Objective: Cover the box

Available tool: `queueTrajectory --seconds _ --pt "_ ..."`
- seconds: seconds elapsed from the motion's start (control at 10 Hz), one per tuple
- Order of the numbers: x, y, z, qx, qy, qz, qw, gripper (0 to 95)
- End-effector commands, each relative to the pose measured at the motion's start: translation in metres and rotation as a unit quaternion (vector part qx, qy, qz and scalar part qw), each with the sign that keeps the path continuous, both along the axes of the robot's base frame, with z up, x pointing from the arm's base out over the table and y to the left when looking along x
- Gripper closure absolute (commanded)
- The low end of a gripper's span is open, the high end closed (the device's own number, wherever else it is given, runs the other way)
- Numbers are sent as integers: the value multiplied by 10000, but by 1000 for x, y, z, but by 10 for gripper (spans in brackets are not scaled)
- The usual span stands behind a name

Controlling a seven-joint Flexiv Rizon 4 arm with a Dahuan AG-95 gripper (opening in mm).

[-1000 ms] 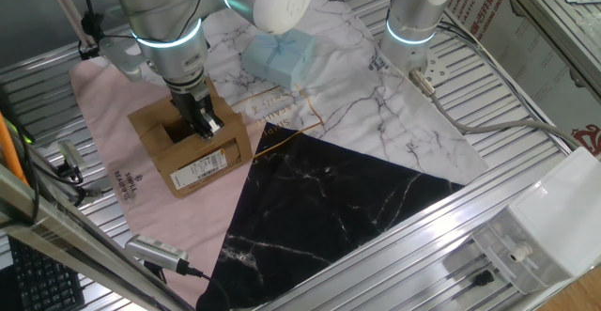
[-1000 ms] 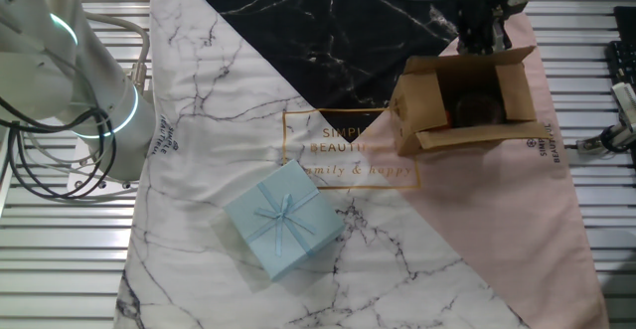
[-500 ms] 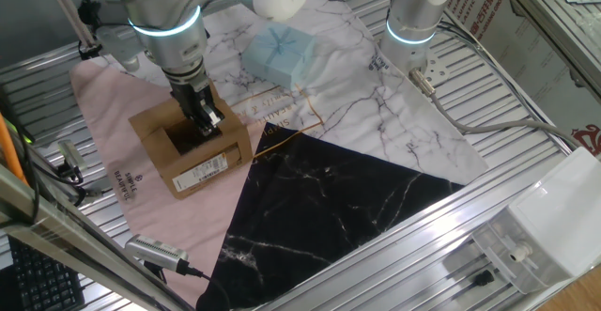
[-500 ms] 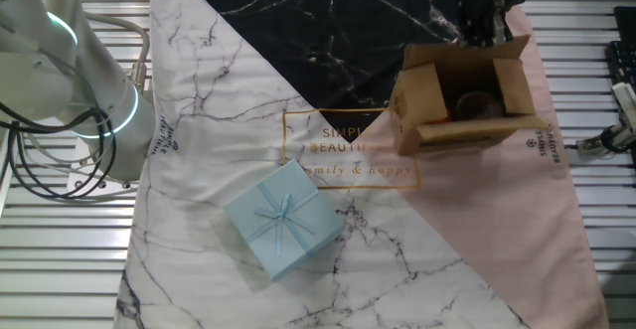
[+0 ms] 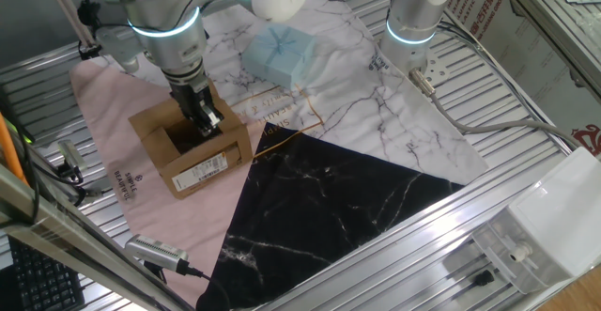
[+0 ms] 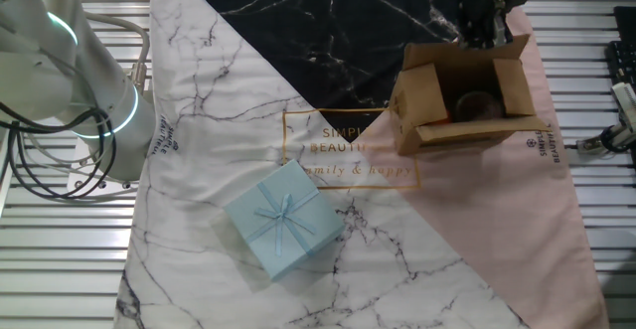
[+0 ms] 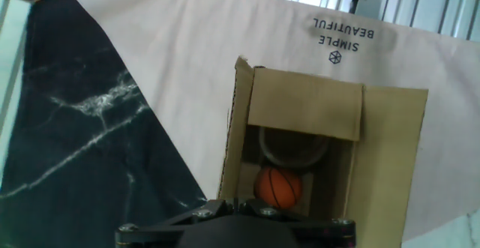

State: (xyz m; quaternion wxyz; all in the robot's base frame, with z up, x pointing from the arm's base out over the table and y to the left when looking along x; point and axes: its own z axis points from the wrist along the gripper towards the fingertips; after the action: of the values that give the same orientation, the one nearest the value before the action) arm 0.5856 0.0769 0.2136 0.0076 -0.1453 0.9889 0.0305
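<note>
The box (image 5: 195, 161) is a brown carton with a white label, standing on the pink part of the cloth. It also shows in the other fixed view (image 6: 467, 105) and the hand view (image 7: 319, 128). Its top is open; inside lie a small orange ball (image 7: 277, 188) and a clear round thing (image 7: 294, 144). One long flap (image 7: 231, 128) stands upright and its edge runs into my gripper (image 7: 237, 201). The gripper (image 5: 208, 121) (image 6: 484, 31) is at that long side, its fingers closed together on the flap. A short flap (image 7: 304, 113) leans over the opening.
A pale blue gift package (image 5: 280, 53) (image 6: 283, 220) lies on the marble-print cloth (image 6: 219, 90). A second arm's base (image 5: 413, 20) (image 6: 94, 100) stands at the cloth's edge. Cables and tools (image 5: 155, 250) lie on the slatted table beside the pink cloth.
Since a second ago the gripper has moved slightly up and away from the box's opening, and the flap at it now stands more upright. Nothing differs over the last half second.
</note>
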Motion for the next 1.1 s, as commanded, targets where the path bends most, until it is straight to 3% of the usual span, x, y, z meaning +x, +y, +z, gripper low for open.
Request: queueTrajectory --seconds 0.1,0.2,0.5,1.1 --pt "-8 -4 -8 0 -62 -1 10000 950" --pt "-16 -9 -16 21 -76 19 10000 950" --pt "-30 -19 -24 -20 -85 65 9999 950" --pt "-31 -27 -38 55 -105 91 9999 950"
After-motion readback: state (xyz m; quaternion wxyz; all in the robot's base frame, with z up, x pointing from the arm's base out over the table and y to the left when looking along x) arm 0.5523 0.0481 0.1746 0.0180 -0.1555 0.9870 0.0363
